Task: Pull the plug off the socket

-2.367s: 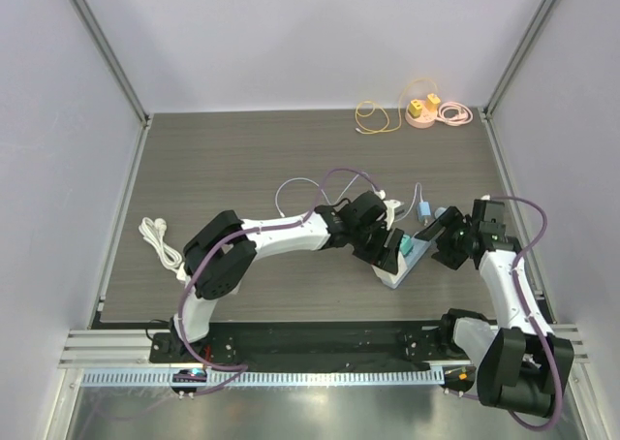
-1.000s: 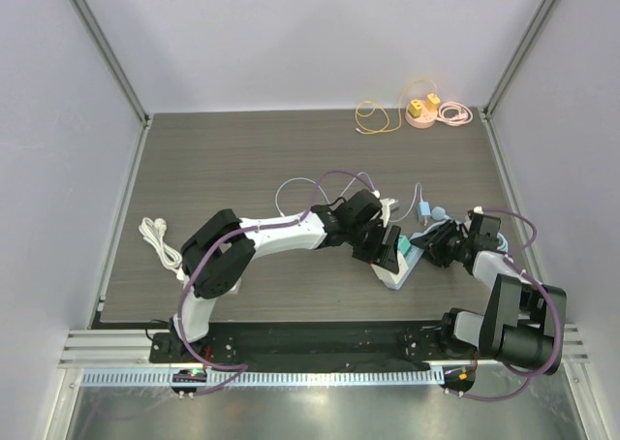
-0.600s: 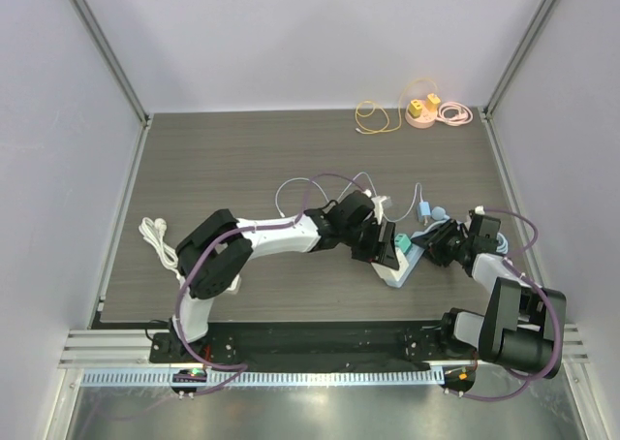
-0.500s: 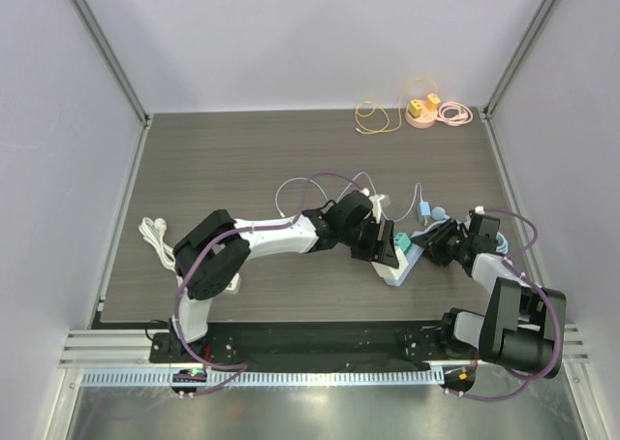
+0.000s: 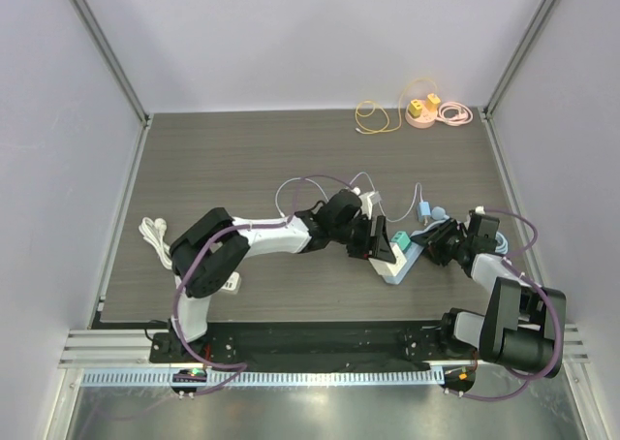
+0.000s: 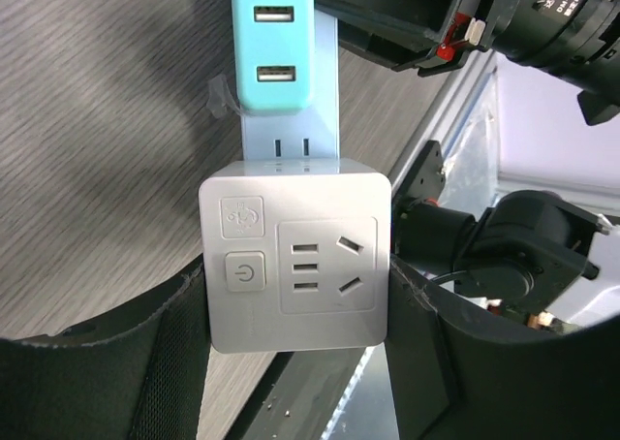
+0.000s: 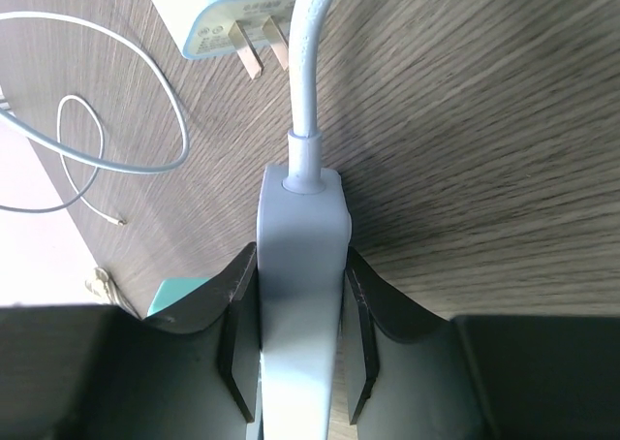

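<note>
- The white plug [image 6: 295,261] sits over one end of the power strip [image 6: 289,138], near the middle of the worktop [image 5: 223,159]. I cannot tell if it is still pushed in.
- The left fingers [image 6: 174,348] squeeze the white plug from both sides.
- A teal charger [image 6: 273,43] sits further along the strip.
- The right fingers [image 7: 238,314] squeeze the strip's other end, where its cord [image 7: 308,62] comes out.
</note>
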